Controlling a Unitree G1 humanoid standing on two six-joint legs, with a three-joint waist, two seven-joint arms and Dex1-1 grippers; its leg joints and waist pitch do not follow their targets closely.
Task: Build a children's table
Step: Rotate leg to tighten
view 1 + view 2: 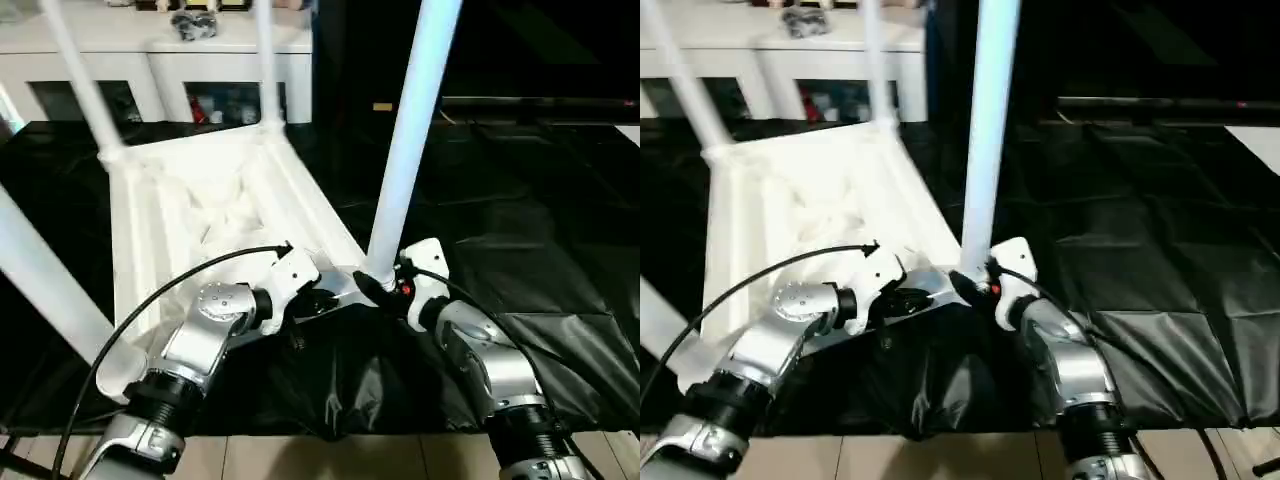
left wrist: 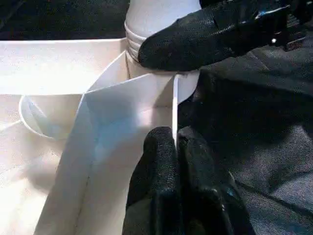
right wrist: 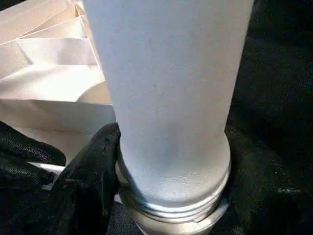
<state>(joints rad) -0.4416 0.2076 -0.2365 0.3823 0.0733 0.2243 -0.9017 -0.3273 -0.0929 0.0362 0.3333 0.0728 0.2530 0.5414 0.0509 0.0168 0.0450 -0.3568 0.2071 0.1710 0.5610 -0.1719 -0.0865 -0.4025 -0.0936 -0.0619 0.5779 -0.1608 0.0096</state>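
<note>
Four legs stand up from the children's table [image 1: 200, 200], which lies upside down on a black sheet [image 1: 520, 250] with its ribbed underside facing up. From the head camera, two legs rise at 11 and 12 o'clock at the far corners, one crosses the edge at 9 o'clock, and the near-right leg [image 1: 410, 130] rises from centre toward 1 o'clock. Behind, at 11 o'clock, stands a white cabinet [image 1: 180, 60].

Both arms meet at the near-right corner. The right end effector [image 1: 385, 285] wraps the foot of that leg, fingers either side of its ribbed collar, grasping it. The left end effector [image 1: 320, 298] is clenched, its fingers pinching the thin rim wall of the top just beside that socket.

Judged from this, the step is seating or twisting the last leg home. It would go best with the left pinch keeping the top from turning while the right works low on the collar, keeping the leg square to the socket; a tilt could bind the threads.

The left wrist camera shows what the head camera hides: the rim wall caught between the closed fingers [image 2: 161, 166]. The right wrist camera shows the collar ridges [image 3: 171, 205] still above the socket, so the leg may not be fully in.
</note>
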